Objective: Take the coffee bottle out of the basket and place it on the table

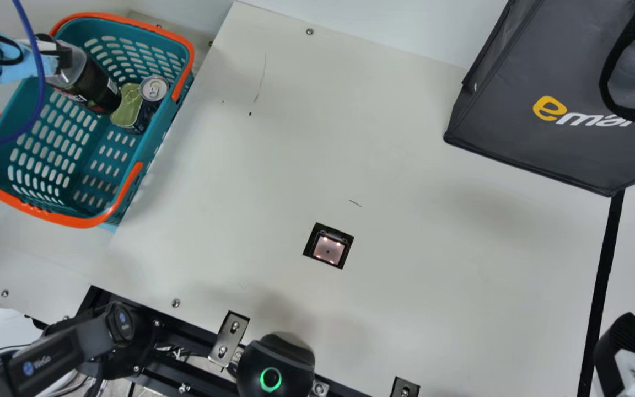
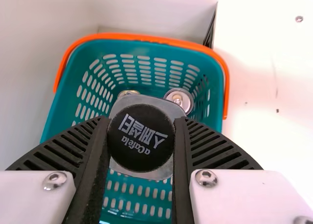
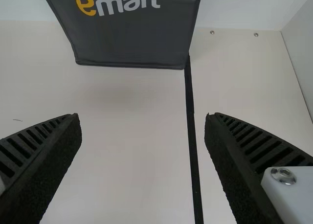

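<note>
Teal basket at ten o'clock, main view: left gripper clamps the coffee bottle, in or just above it. Right gripper, four o'clock, is spread wide. Table stretches between basket and bag, two o'clock.

Teal basket, orange handles, dark grey bag

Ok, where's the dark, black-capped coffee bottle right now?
Upper left of the main view: the bottle is in my left gripper, at the teal plastic basket, beside the green tin.
</note>
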`<state>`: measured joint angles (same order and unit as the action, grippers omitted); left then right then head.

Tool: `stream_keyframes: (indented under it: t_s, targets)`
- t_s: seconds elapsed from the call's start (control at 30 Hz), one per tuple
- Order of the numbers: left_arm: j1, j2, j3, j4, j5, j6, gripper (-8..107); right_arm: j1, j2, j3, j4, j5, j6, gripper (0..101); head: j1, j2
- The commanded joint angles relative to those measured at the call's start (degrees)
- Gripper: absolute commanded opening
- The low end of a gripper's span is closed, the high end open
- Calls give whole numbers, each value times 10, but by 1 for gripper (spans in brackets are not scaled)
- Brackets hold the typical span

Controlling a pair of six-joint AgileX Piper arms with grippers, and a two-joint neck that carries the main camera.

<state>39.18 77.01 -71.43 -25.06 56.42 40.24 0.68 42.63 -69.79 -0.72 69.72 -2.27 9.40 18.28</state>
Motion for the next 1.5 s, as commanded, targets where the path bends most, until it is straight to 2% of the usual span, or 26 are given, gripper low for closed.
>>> stream_keyframes:
  t_s: [0.0, 0.27, 0.5, 1.07, 1.47]
  targets:
    - [-3, -8, -3, 1, 5, -8, 10, 0, 0, 0, 0, 0, 0, 91, -15, 1]
    - [-34, -48, -2, 19, 20, -50, 10, 0, 0, 0, 0, 0, 0, 91, -15, 1]
    - [-86, -82, 7, 50, 27, -109, 10, 0, 0, 0, 0, 0, 0, 91, -15, 1]
    - [-264, -145, 29, 161, 34, -296, 10, 0, 0, 0, 0, 0, 0, 91, -15, 1]
    - [-391, -179, 82, 245, 27, -427, 10, 0, 0, 0, 0, 0, 0, 91, -15, 1]
